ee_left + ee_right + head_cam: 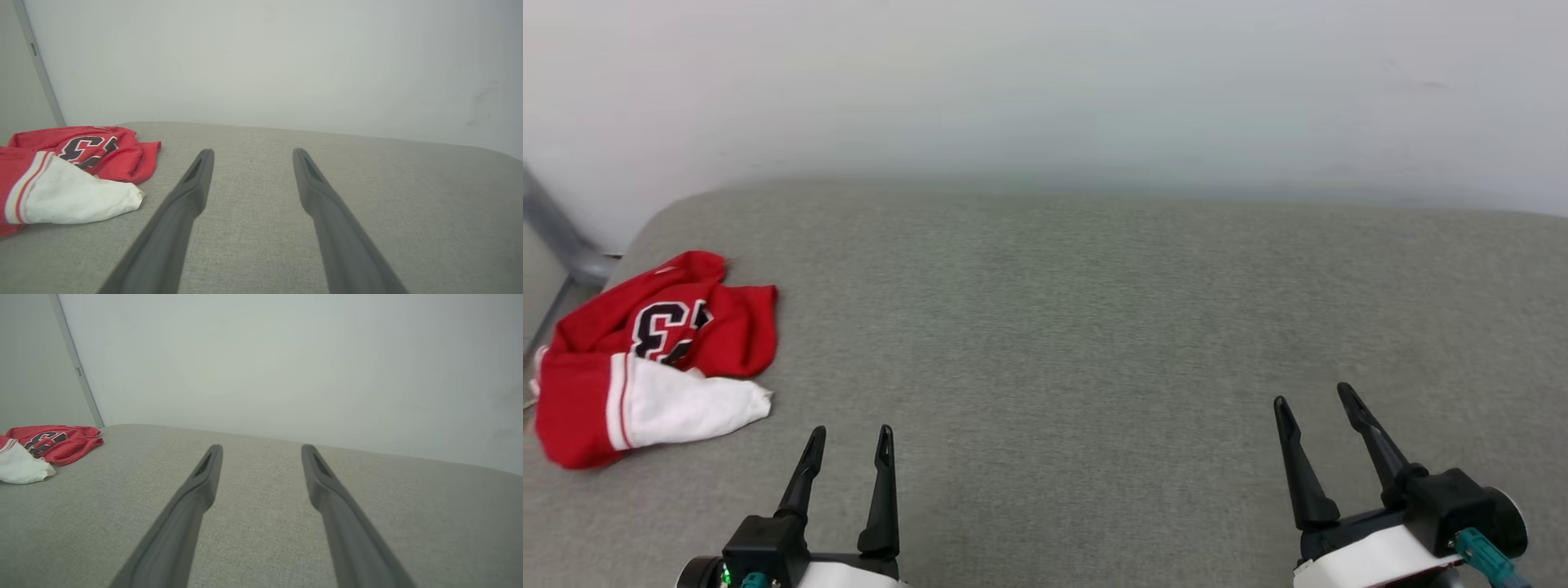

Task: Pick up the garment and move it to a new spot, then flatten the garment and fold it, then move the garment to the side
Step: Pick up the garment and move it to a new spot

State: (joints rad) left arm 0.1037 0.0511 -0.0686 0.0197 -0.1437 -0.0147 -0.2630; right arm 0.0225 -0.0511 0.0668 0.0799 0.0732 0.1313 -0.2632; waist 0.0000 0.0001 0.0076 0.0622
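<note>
Shirt (654,359) lies in a crumpled heap, ahead and left of the left gripper (851,430): near, not touching. It sits well apart from the right gripper (1313,394), far off to that one's left. Part of the black number faces up. One white sleeve (694,404) spills toward the left gripper. Both grippers hover well above the grey cushion (1094,327), jaws wide, nothing held.

Step in hand, by your likely reading: the first pickup, not yet begun. The next move calls for you to swing the left gripper left and forward onto the heap. Pinch a red fold rather than the loose sleeve, then carry it toward the open middle.

Head view gives you both grippers at once and the shirt close to the cushion's left edge, with a metal leg (556,237) beyond. Left wrist view gives the sleeve's striped trim up close. Right wrist view gives the shirt small, at its far left.
</note>
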